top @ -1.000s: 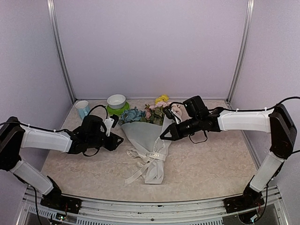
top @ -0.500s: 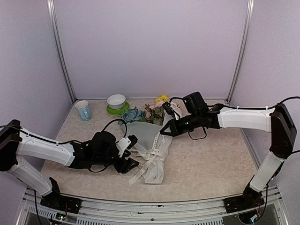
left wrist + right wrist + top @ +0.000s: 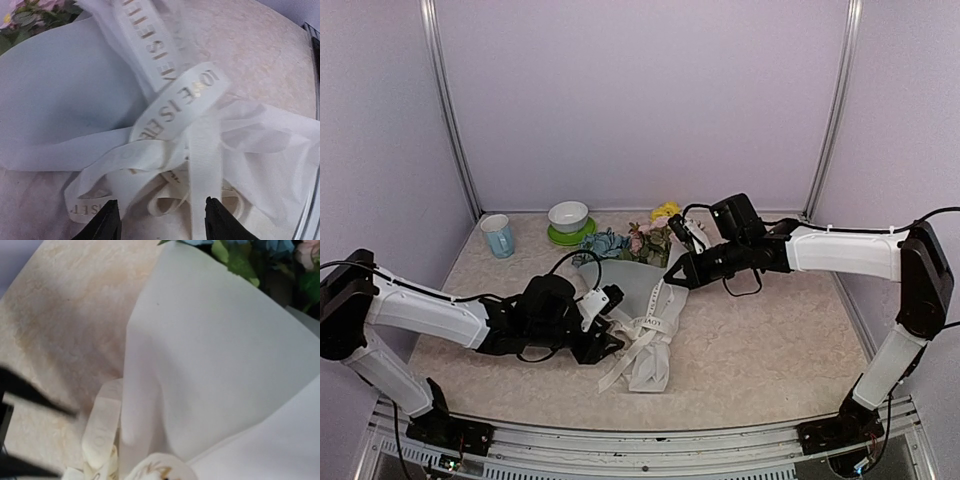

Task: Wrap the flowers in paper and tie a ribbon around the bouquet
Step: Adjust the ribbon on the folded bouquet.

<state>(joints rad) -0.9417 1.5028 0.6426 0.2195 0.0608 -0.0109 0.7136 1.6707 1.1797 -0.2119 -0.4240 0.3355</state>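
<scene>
The bouquet lies on the table with its flowers (image 3: 642, 240) toward the back, wrapped in a cone of white paper (image 3: 625, 285). A cream lettered ribbon (image 3: 655, 325) is looped round the cone's narrow part, and loose tails trail toward the front. My left gripper (image 3: 613, 346) is low at the cone's left front. It stands open (image 3: 162, 220) with ribbon (image 3: 182, 100) strands lying between its black fingertips (image 3: 107, 222). My right gripper (image 3: 678, 281) is shut on a ribbon strand at the cone's right edge. The right wrist view shows paper (image 3: 215, 355) and ribbon (image 3: 102, 425), its black fingertips blurred at the left edge.
A blue mug (image 3: 498, 236) stands at the back left. A white bowl (image 3: 569, 215) on a green saucer (image 3: 570, 237) sits beside it, close behind the flowers. Metal frame posts (image 3: 450, 120) and purple walls enclose the table; a rail (image 3: 640, 440) runs along its near edge.
My left arm has swung from the cone's left side forward and right to the ribbon tails, its jaws now wider. My right gripper has shifted slightly back, still shut on the strand.
</scene>
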